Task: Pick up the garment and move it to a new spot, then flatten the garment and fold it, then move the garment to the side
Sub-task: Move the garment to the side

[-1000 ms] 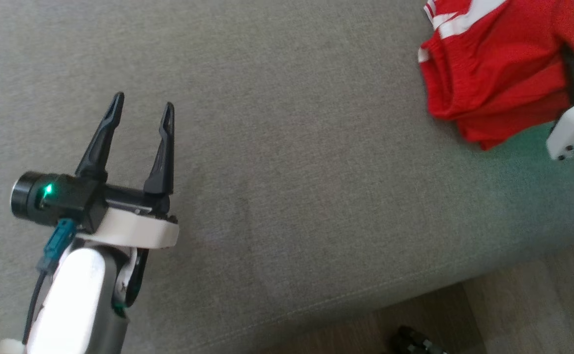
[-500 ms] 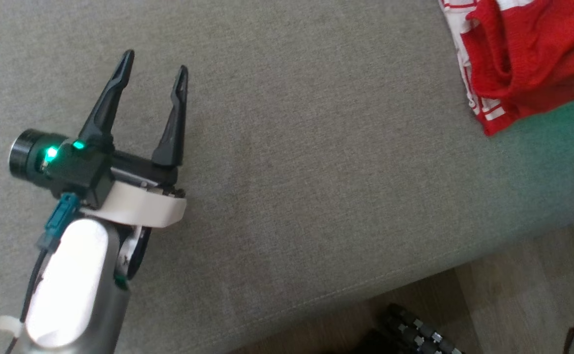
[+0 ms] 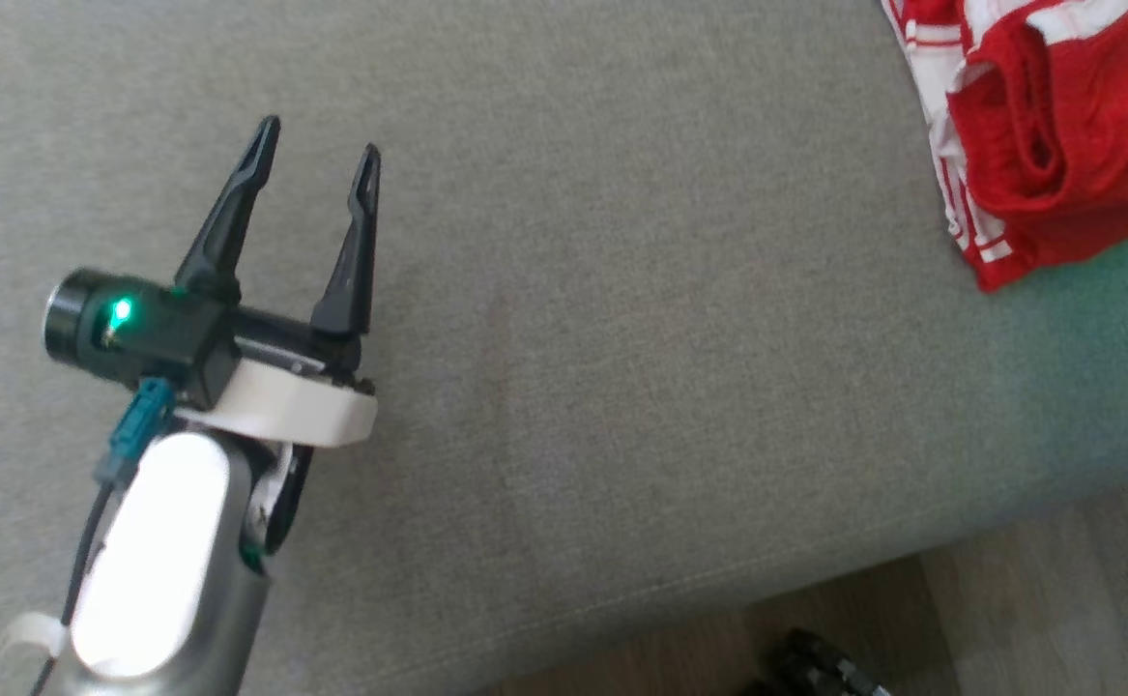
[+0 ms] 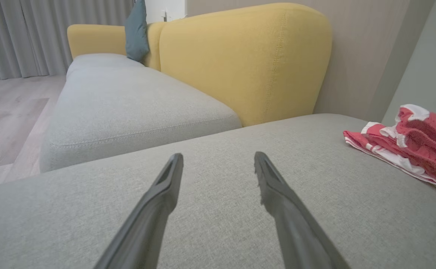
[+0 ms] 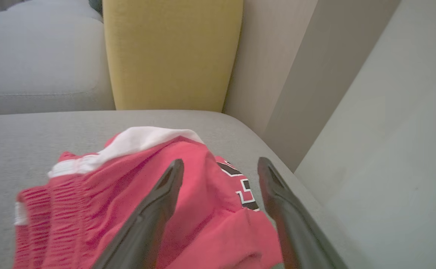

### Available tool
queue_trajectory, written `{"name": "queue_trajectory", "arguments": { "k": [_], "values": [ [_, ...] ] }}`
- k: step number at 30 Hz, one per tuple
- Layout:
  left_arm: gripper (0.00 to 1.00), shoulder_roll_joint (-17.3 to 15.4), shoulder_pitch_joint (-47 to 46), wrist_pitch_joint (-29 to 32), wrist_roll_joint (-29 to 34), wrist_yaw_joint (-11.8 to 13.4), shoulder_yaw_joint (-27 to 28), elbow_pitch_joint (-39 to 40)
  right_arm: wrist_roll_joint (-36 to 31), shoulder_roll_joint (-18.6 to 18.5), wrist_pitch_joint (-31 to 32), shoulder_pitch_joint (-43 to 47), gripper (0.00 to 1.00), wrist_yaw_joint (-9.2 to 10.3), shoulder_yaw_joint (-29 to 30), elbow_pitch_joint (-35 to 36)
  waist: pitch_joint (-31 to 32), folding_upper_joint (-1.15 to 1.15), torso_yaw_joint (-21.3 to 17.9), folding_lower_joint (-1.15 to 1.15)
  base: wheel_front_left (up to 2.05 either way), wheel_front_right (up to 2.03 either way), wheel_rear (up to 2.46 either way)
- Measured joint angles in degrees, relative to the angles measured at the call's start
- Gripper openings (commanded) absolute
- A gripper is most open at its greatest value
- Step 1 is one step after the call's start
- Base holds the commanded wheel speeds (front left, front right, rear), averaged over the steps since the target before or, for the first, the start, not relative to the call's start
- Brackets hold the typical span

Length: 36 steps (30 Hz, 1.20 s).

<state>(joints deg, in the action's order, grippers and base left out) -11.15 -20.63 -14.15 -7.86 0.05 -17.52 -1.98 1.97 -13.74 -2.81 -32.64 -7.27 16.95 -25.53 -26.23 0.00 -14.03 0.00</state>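
my right hand (image 5: 220, 160) is released, fingers (image 5: 152, 209) spread over the crumpled red garment (image 5: 90, 201) at the right end of the grey sofa seat (image 3: 621, 338); whether they brush it i can't quite tell. my left hand (image 3: 320, 135) hangs unclenched and empty, well apart.

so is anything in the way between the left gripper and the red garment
Nothing visible. The left gripper hangs open over the bare grey cushion. The red garment lies crumpled off to its right, near the cushion's end, with plain flat cushion fabric between them.
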Motion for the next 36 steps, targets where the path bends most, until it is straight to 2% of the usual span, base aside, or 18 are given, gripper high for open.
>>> {"name": "queue_trajectory", "arguments": {
  "k": [7,14,18,26,36],
  "values": [
    [1.0,0.9,5.4,-0.1,-1.1,1.7,1.4,-1.4,0.7,6.1,-2.7,13.4,1.0,0.0,-4.9,12.8,5.7,0.0,2.2,0.0,0.0,0.0,0.0],
    [1.0,1.5,9.4,-0.2,-2.7,3.3,2.5,-1.9,2.3,8.9,-2.1,20.7,1.0,0.0,-11.5,20.1,10.0,0.0,5.6,0.0,0.0,0.0,0.0],
    [1.0,1.4,11.9,-0.2,-3.4,4.5,4.0,-2.2,3.7,9.9,-1.4,23.8,1.0,0.0,-14.1,22.3,12.3,0.0,8.4,0.0,0.0,0.0,0.0],
    [1.0,1.0,15.7,-0.2,-4.5,5.0,5.3,-3.2,4.8,11.0,-0.2,28.4,1.0,0.0,-16.7,24.1,16.7,0.0,13.1,0.0,0.0,0.0,0.0],
    [1.0,0.8,20.5,-0.1,-5.4,5.1,5.2,-3.7,6.1,11.1,2.0,35.5,1.0,0.0,-16.7,26.3,22.3,0.0,14.6,0.0,0.0,0.0,0.0]
  ]
}}
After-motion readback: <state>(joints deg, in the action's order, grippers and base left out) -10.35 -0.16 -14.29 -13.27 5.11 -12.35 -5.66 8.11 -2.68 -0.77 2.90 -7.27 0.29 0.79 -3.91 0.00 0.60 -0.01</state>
